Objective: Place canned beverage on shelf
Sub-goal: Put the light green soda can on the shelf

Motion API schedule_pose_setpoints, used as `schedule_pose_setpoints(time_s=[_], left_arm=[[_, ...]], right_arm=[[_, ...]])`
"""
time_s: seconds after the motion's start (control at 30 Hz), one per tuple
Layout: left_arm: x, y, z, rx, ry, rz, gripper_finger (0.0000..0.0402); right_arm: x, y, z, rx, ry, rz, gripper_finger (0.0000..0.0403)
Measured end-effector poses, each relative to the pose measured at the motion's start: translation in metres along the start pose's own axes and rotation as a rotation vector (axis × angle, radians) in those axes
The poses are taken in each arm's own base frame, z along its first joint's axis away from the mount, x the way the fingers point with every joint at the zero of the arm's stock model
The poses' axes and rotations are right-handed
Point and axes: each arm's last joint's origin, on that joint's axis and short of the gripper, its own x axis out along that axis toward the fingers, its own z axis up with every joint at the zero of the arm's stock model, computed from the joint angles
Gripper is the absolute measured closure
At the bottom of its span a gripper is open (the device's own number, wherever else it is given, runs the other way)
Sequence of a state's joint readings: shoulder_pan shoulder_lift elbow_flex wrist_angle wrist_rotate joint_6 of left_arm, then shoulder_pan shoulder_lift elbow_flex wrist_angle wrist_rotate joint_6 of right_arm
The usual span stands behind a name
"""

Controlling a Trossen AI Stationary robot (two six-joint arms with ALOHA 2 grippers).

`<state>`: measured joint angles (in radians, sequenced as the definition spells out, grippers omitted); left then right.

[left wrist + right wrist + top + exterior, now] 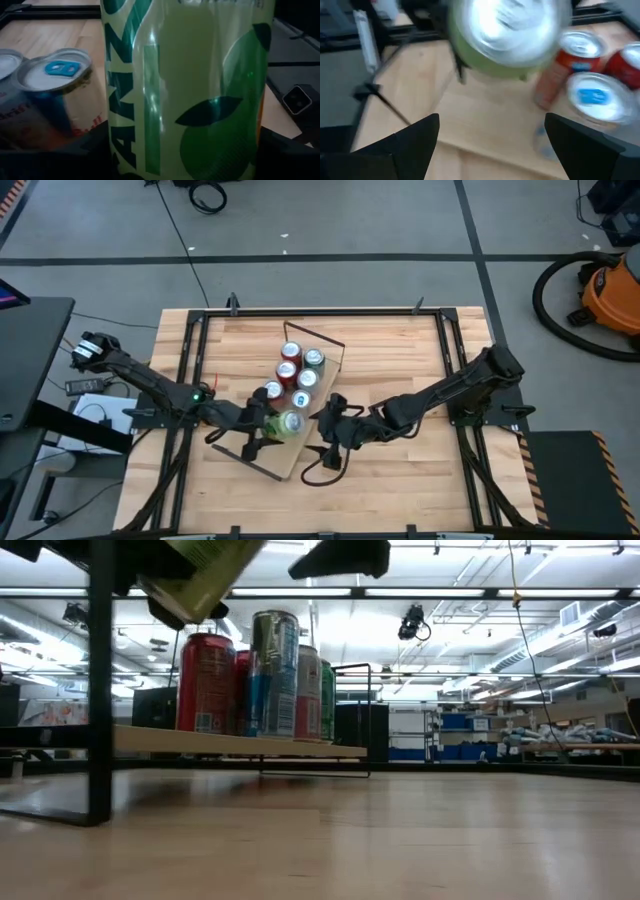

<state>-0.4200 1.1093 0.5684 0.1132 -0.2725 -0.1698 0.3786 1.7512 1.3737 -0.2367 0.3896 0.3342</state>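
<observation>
Several cans (298, 372) already on shelf (322, 394); left claw (268, 423) grips green can (288, 422) tilted above shelf's near end, not set down yet; right claw (330, 426) open just beside.

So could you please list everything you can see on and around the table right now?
Table: one, light butcher-block wood, in a black frame.
Shelf: one, light wood plank with dark wire brackets, lying diagonally mid-table.
Standing cans: about six, red, green and silver with blue, clustered on the shelf's far half.
Lime can: one, yellow-green, tilted above the shelf's near half, not set down.
Vacuum: one, orange and black, on the floor beyond the table's far right corner.
Left gripper: holding the lime can.
Right gripper: open, empty, beside the shelf facing the lime can.
</observation>
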Motion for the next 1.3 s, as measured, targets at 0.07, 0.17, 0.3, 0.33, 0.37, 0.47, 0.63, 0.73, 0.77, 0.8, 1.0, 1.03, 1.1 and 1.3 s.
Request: schedule_pose_setpoints(time_s=[0.07,0.17,0.3,0.33,0.37,0.47,0.63,0.73,0.77,0.8,1.0,1.03,1.1,1.3], left_arm=[[-0.002,-0.002,0.000,0.017,-0.010,-0.009,0.0099],[-0.004,-0.003,0.002,0.048,-0.034,-0.008,0.0097],[-0.005,-0.001,0.007,0.061,-0.068,-0.004,0.0095],[-0.005,-0.002,0.007,0.067,-0.073,-0.004,0.0095],[-0.005,-0.002,0.007,0.070,-0.076,-0.001,0.0095],[-0.005,-0.002,0.010,0.087,-0.103,0.008,0.0095],[-0.005,0.000,0.014,0.115,-0.146,0.039,0.0094],[-0.006,0.000,0.015,0.123,-0.157,0.051,0.0094],[-0.006,0.000,0.016,0.128,-0.162,0.048,0.0094],[-0.006,0.000,0.016,0.133,-0.167,0.048,0.0094],[-0.007,0.000,0.023,0.150,-0.231,0.052,0.0093],[-0.007,0.000,0.024,0.151,-0.239,0.052,0.0093],[-0.008,0.000,0.026,0.153,-0.256,0.052,0.0093],[-0.008,0.002,0.027,0.151,-0.272,0.067,0.0093]], right_arm=[[0.003,0.000,-0.004,-0.016,-0.021,-0.029,0.0030],[0.007,0.001,-0.004,-0.037,-0.040,-0.054,0.0030],[0.008,-0.001,0.000,-0.026,-0.065,-0.052,0.0030],[0.008,-0.001,0.001,-0.037,-0.078,-0.049,0.0030],[0.008,-0.001,0.003,-0.048,-0.099,-0.045,0.0030],[0.010,0.003,0.008,-0.090,-0.178,-0.075,0.0030],[0.020,0.003,0.010,-0.126,-0.248,-0.138,0.0030],[0.022,0.003,0.014,-0.136,-0.295,-0.141,0.0030],[0.024,0.003,0.015,-0.131,-0.320,-0.143,0.0030],[0.024,0.004,0.016,-0.138,-0.333,-0.146,0.0030],[0.024,-0.001,0.026,-0.101,-0.417,-0.128,0.0030],[0.024,-0.001,0.028,-0.106,-0.431,-0.121,0.0030],[0.023,-0.003,0.031,-0.114,-0.456,-0.095,0.0030],[0.022,-0.007,0.039,-0.121,-0.518,-0.119,0.0033]])
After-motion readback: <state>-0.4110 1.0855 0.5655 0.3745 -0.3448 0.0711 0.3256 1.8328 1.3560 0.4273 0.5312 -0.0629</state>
